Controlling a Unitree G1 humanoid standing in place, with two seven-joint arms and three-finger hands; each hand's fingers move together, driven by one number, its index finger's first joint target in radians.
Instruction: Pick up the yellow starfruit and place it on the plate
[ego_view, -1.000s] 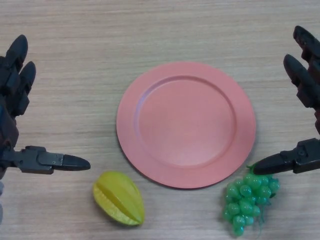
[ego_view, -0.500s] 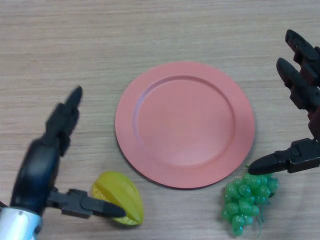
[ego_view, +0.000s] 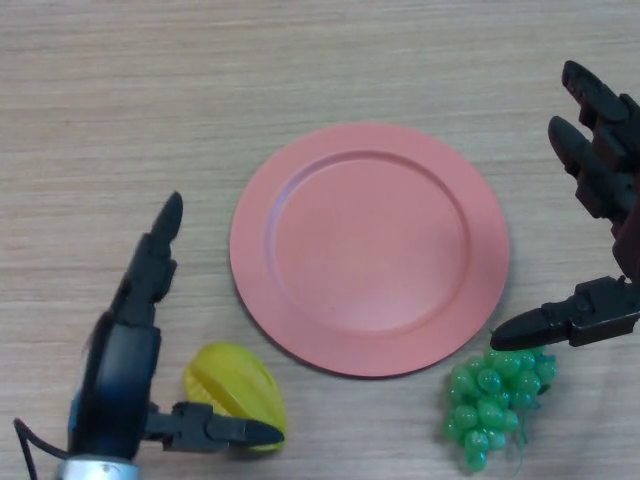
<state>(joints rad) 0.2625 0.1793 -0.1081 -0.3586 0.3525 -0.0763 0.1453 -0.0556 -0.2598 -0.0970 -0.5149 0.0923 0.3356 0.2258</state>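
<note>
- Work surface: a light wood-grain table (ego_view: 330, 70) fills the head view and carries every item.
- Target receptacle: a salmon-pink plate (ego_view: 300, 330) sits at the centre of the table. Nothing lies on it.
- Task object: the yellow starfruit (ego_view: 232, 378) lies on the table near the bottom edge, just beside the plate's lower-left rim and not on the plate.
- Left hand (ego_view: 125, 360): positioned over the left side of the starfruit. Its fingers point straight up the table, left of the plate; its thumb reaches across the lower part of the fruit. The hand is spread apart above the fruit, not yet around it. No clamping on the fruit is visible, and contact between thumb and fruit cannot be confirmed.
- Right hand (ego_view: 600, 200): at the right edge of the view, fingers extended and spread, thumb tip just above the green grapes (ego_view: 492, 405). It holds nothing.
- Progress estimate: early stage. The approach to the starfruit is still under way. Remaining steps: finish the approach, close the left hand on the fruit, lift it, carry it right and up over the plate, release it.
</note>
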